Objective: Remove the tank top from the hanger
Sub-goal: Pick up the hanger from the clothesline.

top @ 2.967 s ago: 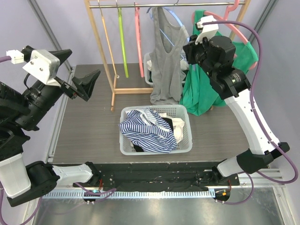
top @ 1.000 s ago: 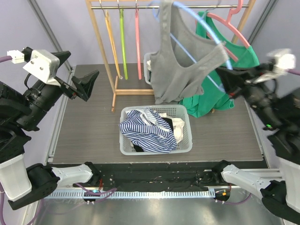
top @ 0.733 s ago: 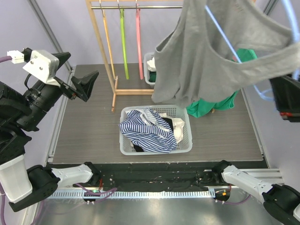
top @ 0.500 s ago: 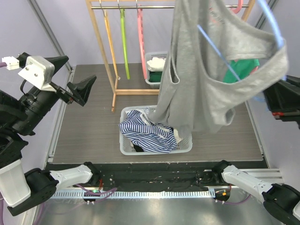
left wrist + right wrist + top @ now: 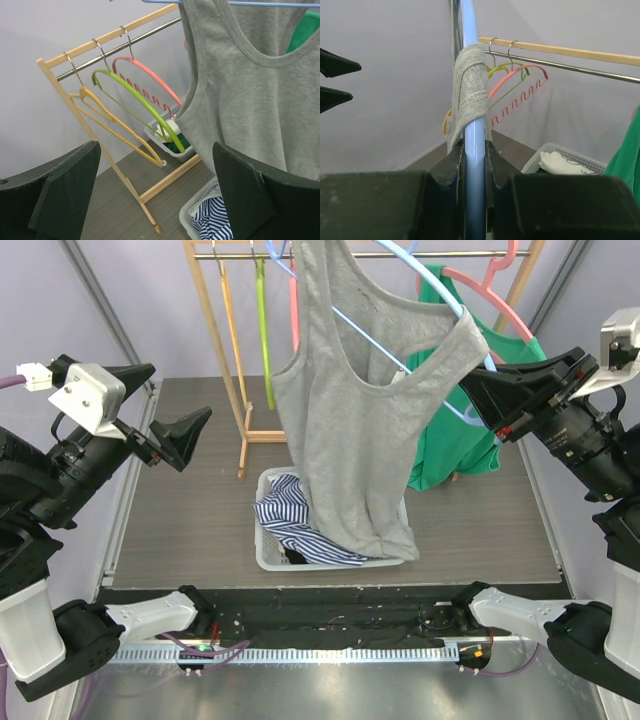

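Note:
The grey tank top (image 5: pixel 350 410) hangs on a light blue hanger (image 5: pixel 447 298), held in the air over the middle of the table. My right gripper (image 5: pixel 478 400) is shut on one end of the hanger. In the right wrist view the blue hanger (image 5: pixel 474 165) runs up between the jaws of my right gripper (image 5: pixel 474 155), and a grey strap (image 5: pixel 469 90) is draped over it just above them. My left gripper (image 5: pixel 180 390) stands open to the left of the top, apart from it. Between its fingers (image 5: pixel 65 195) the left wrist view shows the tank top (image 5: pixel 240 100) at the right.
A wooden clothes rack (image 5: pixel 225 370) stands at the back with yellow, green and pink hangers (image 5: pixel 135 95). A green garment (image 5: pixel 450 440) hangs on a pink hanger behind the top. Below the top's hem is a white basket (image 5: pixel 268 540) of striped clothes. A small basket (image 5: pixel 162 137) sits under the rack.
The right arm has pulled the hanger and tank top off the rail and swung them forward; the top now hangs over the basket. The left gripper has barely shifted.

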Tool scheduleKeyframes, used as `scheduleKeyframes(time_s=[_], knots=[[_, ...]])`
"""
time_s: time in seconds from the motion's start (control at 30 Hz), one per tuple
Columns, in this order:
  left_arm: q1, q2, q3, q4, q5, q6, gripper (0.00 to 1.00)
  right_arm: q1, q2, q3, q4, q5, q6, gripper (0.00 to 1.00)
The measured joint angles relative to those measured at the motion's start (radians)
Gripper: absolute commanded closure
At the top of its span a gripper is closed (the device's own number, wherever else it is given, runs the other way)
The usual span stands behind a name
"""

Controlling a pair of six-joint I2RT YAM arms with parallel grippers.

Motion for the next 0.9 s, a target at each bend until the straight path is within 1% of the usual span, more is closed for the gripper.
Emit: scheduleKeyframes(time_s=[0.27, 0.6, 0.7, 0.83, 0.9], knots=[[0.010, 0.000, 0.000, 0.000, 0.008, -0.007, 0.00, 0.000, 0.085, 0.164, 0.012, -0.021, 0.006, 0.99], [0.020, 0.000, 0.001, 0.000, 0.019, -0.019, 0.00, 0.000, 0.099, 0.166, 0.132, -0.051, 0.046, 0.99], [0.021, 0.000, 0.001, -0.001, 0.024, -0.021, 0.00, 0.000, 0.137, 0.187, 0.155, -0.064, 0.068, 0.99], [0.029, 0.000, 0.001, -0.002, 0.029, -0.024, 0.00, 0.000, 0.226, 0.260, 0.183, -0.097, 0.108, 0.99], [0.035, -0.003, 0.000, -0.004, 0.032, -0.026, 0.00, 0.000, 0.251, 0.262, 0.204, -0.106, 0.121, 0.99]])
